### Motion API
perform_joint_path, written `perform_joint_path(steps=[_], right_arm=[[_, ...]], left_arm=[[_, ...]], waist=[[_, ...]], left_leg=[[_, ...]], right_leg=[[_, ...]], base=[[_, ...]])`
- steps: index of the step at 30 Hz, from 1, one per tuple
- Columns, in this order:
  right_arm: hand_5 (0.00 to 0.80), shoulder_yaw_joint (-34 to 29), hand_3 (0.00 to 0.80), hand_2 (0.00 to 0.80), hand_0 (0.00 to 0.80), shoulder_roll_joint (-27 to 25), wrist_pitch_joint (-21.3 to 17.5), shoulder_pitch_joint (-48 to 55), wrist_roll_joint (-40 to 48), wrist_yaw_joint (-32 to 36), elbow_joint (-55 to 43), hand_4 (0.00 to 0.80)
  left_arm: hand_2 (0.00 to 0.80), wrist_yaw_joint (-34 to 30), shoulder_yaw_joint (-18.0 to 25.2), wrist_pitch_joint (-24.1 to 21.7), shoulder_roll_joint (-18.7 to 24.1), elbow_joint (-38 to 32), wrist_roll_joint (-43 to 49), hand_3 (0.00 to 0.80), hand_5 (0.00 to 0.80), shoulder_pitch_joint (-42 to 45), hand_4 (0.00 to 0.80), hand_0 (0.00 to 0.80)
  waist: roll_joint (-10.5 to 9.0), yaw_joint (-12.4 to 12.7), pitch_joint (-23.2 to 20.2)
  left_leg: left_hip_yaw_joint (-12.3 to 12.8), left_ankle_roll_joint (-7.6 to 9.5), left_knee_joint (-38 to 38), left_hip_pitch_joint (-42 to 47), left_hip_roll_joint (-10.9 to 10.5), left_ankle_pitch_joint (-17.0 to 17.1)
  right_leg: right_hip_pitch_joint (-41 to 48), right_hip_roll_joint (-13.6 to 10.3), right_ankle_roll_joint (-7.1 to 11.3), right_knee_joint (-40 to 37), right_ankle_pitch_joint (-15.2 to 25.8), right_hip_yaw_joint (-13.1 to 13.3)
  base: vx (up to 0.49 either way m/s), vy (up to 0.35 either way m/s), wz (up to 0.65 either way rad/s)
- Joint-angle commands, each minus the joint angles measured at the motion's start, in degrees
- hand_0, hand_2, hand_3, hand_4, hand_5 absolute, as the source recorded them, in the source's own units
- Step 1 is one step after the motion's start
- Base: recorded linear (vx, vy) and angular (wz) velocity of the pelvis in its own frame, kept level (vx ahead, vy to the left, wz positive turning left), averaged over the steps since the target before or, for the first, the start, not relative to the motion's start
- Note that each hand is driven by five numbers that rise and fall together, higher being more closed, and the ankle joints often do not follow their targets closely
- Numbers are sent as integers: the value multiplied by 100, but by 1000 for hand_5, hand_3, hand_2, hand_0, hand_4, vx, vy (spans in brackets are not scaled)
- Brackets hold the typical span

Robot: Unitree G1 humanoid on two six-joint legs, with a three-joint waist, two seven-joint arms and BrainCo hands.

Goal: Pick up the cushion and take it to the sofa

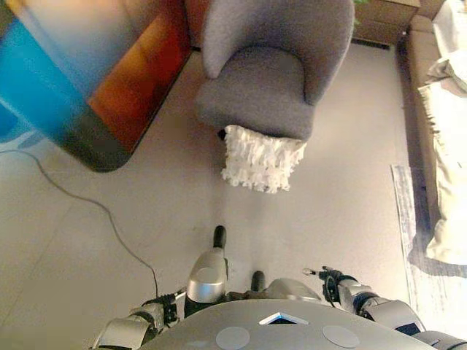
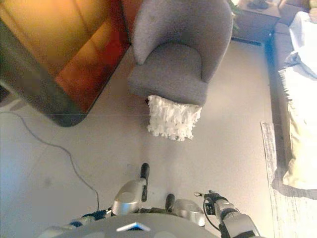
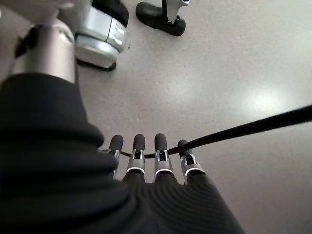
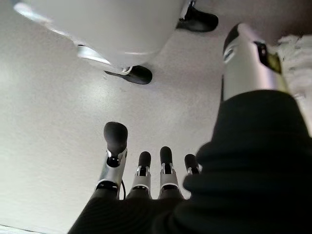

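A white ruffled cushion [image 1: 263,159] stands on the floor, leaning against the front of a grey armchair [image 1: 270,73]. It is ahead of me, a step or so away. The sofa [image 1: 417,55] runs along the right edge, partly covered by pale cloth [image 1: 446,138]. Both arms hang low at my sides, far from the cushion. In the left wrist view my left hand [image 3: 146,161] points down at bare floor, fingers straight and holding nothing. My right hand [image 4: 144,173] shows the same way in the right wrist view, fingers relaxed, thumb apart, holding nothing.
A large wooden table with a dark rounded edge [image 1: 109,95] fills the upper left. A grey-white rug [image 1: 419,240] lies on the floor in front of the sofa. A wooden cabinet [image 1: 387,14] stands at the back. Pale floor stretches between me and the armchair.
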Motion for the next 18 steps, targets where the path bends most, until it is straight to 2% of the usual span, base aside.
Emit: perform_joint_path(steps=[1,3,5,6,9,10,11,12,14,16,18], right_arm=[[0,-79,0,0,0,-49,21,171,-79,-68,3,0],[0,-182,0,0,0,-14,42,203,-143,-86,20,0],[0,-256,0,0,0,12,-9,240,-280,-13,12,0],[0,-281,0,0,0,25,-34,248,-317,9,6,0],[0,-329,0,0,0,90,-150,263,-328,127,-85,0],[0,-317,0,0,0,118,-163,243,-242,108,-133,0],[0,-300,0,0,0,135,-196,208,-119,75,-158,0],[0,-307,0,0,0,142,-207,171,-52,44,-191,0],[0,-252,0,0,0,160,-198,57,57,34,-262,0],[0,-182,0,0,0,169,-158,-35,98,23,-333,0],[0,-107,0,0,0,166,-154,-99,199,-63,-442,0]], left_arm=[[0,-19,-76,85,-9,-65,122,0,0,360,0,0],[0,14,-34,138,6,-30,108,0,0,331,0,0],[0,1,-2,119,58,-46,108,0,0,298,0,0],[0,-5,15,113,85,-60,100,0,0,269,0,0],[0,38,2,153,183,-115,189,0,0,119,0,0],[0,27,-29,161,227,-120,258,0,0,49,0,0],[0,16,-74,183,265,-129,304,0,0,-17,0,0],[0,15,-89,207,285,-143,349,0,0,-63,0,0],[0,-41,-174,253,338,-146,446,0,0,-197,0,0],[0,-79,-211,295,362,-165,438,0,0,-319,0,0],[0,-35,-224,377,350,-188,324,0,0,-469,0,0]], waist=[[-17,-62,-448],[-62,-84,-532],[-167,-82,-603],[-219,-77,-643],[-432,-32,-829],[-460,-38,-878],[-461,-73,-903],[-431,-104,-921],[-390,-197,-911],[-335,-233,-865],[-185,-314,-741]], left_leg=[[239,455,-395,-762,-169,458],[168,581,-395,-646,-238,322],[79,707,-6,-663,-360,268],[79,785,205,-696,-428,204],[50,1114,614,-699,-750,-126],[10,1215,614,-629,-824,-211],[11,1283,600,-520,-862,-279],[-10,1317,595,-430,-867,-333],[-61,1362,554,-245,-889,-394],[-61,1356,547,-121,-878,-442],[-168,1308,387,262,-764,-493]], right_leg=[[805,282,-1,780,-1141,-341],[807,123,134,1113,-1184,-310],[819,-79,310,1399,-944,-325],[799,-172,403,1525,-762,-360],[688,-524,871,2238,130,-487],[512,-582,1002,2601,412,-484],[263,-599,1054,2912,615,-483],[-12,-617,1051,3072,771,-480],[-430,-564,1020,2907,664,-513],[-768,-612,946,2475,493,-770],[-1380,-656,804,2063,321,-1061]], base=[[692,205,-16],[746,211,-36],[657,173,-36],[662,175,-22],[579,142,-4],[494,113,6],[430,103,14],[398,81,21],[318,33,34],[195,3,27],[134,-5,3]])
